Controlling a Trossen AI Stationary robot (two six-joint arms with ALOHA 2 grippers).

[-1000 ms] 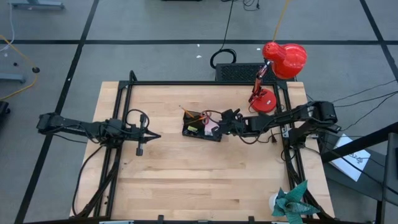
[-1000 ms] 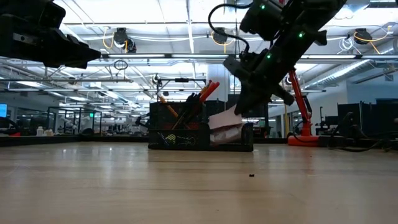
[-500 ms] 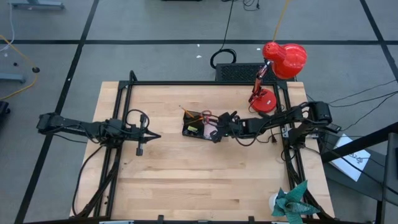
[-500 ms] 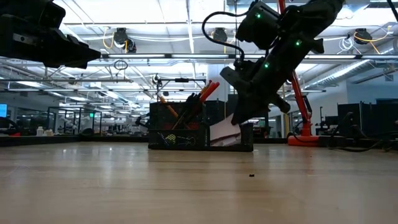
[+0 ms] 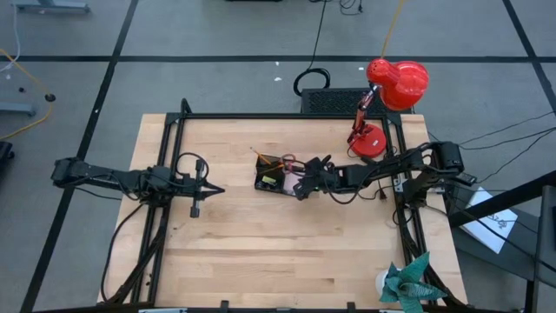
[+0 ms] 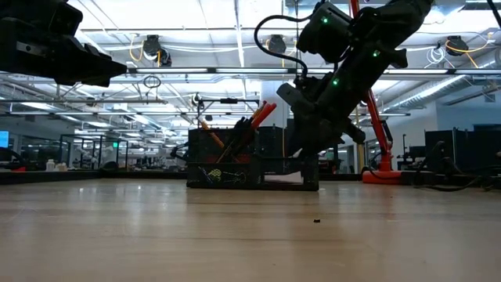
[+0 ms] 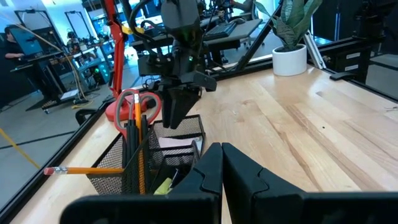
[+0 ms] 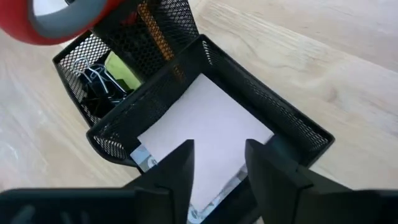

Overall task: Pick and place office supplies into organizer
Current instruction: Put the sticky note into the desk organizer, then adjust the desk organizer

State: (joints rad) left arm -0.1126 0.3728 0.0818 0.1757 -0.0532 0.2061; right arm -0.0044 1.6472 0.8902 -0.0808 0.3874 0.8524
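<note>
The black mesh organizer (image 5: pixel 280 178) stands mid-table. Its taller section holds the red-handled scissors (image 7: pixel 134 102), pens and an orange pencil (image 7: pixel 74 170). A front compartment holds black clips (image 8: pixel 93 81) and a yellow piece (image 8: pixel 124 68). The pale sticky-note pad (image 8: pixel 205 118) lies flat in the right compartment. My right gripper (image 8: pixel 217 168) hangs open just above the pad, fingers pointing down into that compartment (image 6: pixel 301 153). My left gripper (image 5: pixel 213 189) waits, shut, toward the table's left, its fingers (image 7: pixel 222 163) pointing at the organizer.
A red desk lamp (image 5: pixel 395 83) stands at the far right, its base (image 5: pixel 369 143) close behind my right arm. A black ribbed box (image 5: pixel 334 100) sits beyond the far edge. A teal paper plant (image 5: pixel 408 283) is at the near right corner. Bare wood lies along the near side.
My right gripper moved toward the table's left and down over the organizer, then stayed still. The pad, first tilted at its fingertips above the organizer's wall, sank lower and now lies flat inside the right compartment, hidden behind the wall in the low view.
</note>
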